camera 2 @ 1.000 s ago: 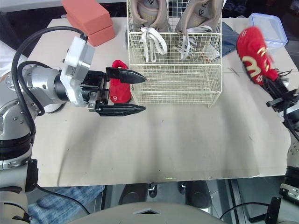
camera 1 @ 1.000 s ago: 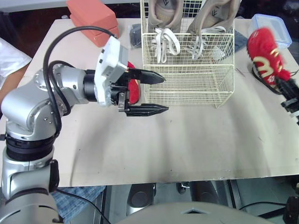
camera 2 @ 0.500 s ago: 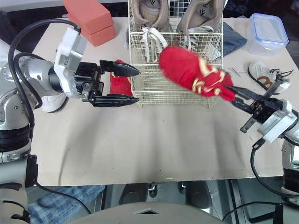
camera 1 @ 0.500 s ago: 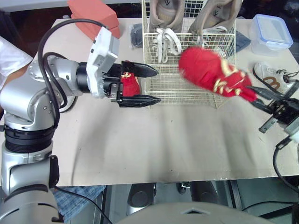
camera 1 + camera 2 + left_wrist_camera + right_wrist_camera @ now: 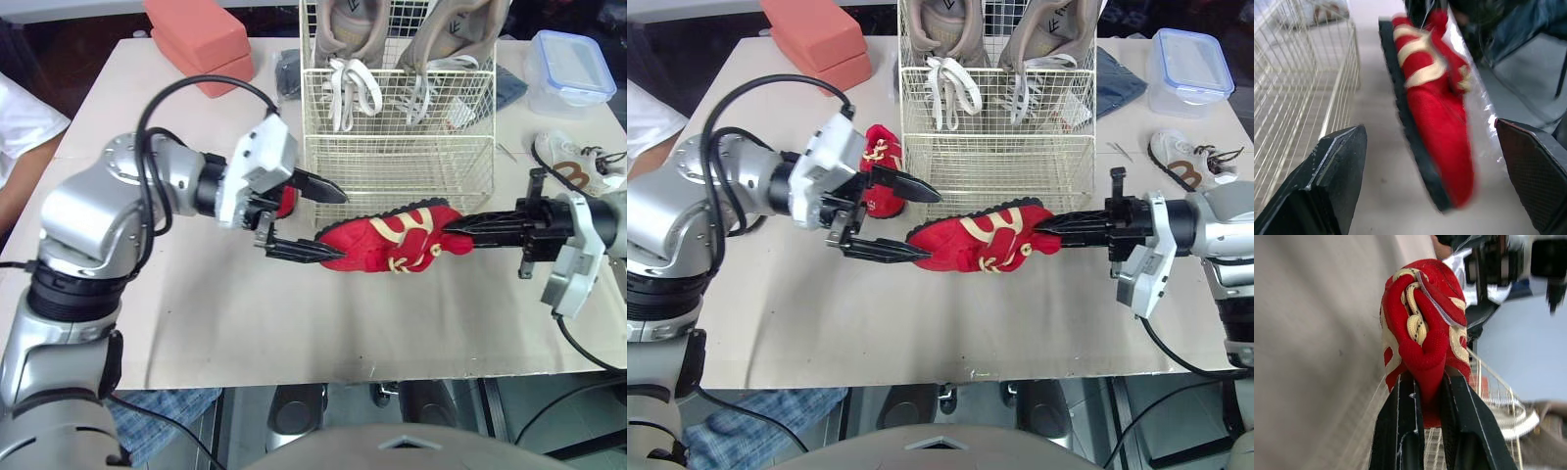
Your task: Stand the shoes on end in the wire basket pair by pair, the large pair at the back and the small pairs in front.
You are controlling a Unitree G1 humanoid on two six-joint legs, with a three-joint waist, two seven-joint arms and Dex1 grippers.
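While the right gripper [image 5: 458,226] is clamped on the heel of a red shoe [image 5: 392,238], that shoe is held lengthwise just in front of the wire basket [image 5: 397,166], well above the table [image 5: 294,323], its black sole turned toward the basket and its toe pointing at the left gripper [image 5: 328,225]. It does not touch the tabletop. The left gripper's fingers are spread wide, one on either side of the toe, not closed on it. A second red shoe [image 5: 877,181] lies on the table just beside the basket's left wall. At the back of the basket a large pair of beige sneakers [image 5: 343,24] stands on end, laces hanging. A small white shoe [image 5: 1181,157] lies on the table to the basket's right, near a clear plastic container [image 5: 568,64].
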